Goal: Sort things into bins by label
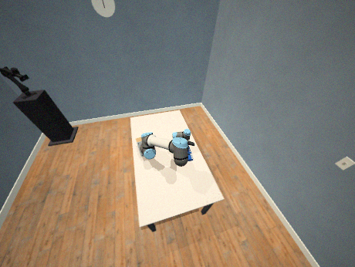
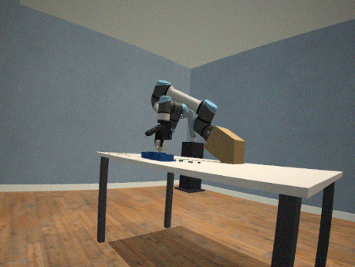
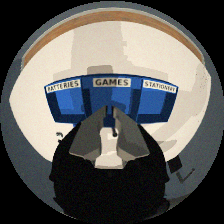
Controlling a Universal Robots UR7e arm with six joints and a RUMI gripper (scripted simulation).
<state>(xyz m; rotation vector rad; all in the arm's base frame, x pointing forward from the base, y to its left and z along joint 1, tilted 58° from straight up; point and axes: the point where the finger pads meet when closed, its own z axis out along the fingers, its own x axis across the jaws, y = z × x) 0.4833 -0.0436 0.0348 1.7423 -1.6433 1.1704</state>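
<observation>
My gripper (image 2: 158, 150) (image 3: 109, 106) is shut, pointing down low at the middle of the blue bins. A narrow dark thing (image 3: 115, 131) shows between the fingers in the wrist view; I cannot tell whether it is held or lies beyond them. The three upright bins stand joined in a row: the batteries bin (image 3: 69, 103), the games bin (image 3: 112, 93) and the stationery bin (image 3: 155, 103). A small green thing (image 2: 180, 160) and two small dark things (image 2: 190, 161) (image 2: 199, 162) lie on the table beside the bins. The gripper body may hide others.
A large tan box (image 2: 231, 148) stands at the arm's base on the white table (image 1: 174, 201) (image 2: 278, 175). A dark pedestal (image 1: 46, 119) stands on the floor away from the table. The bins sit near one long table edge.
</observation>
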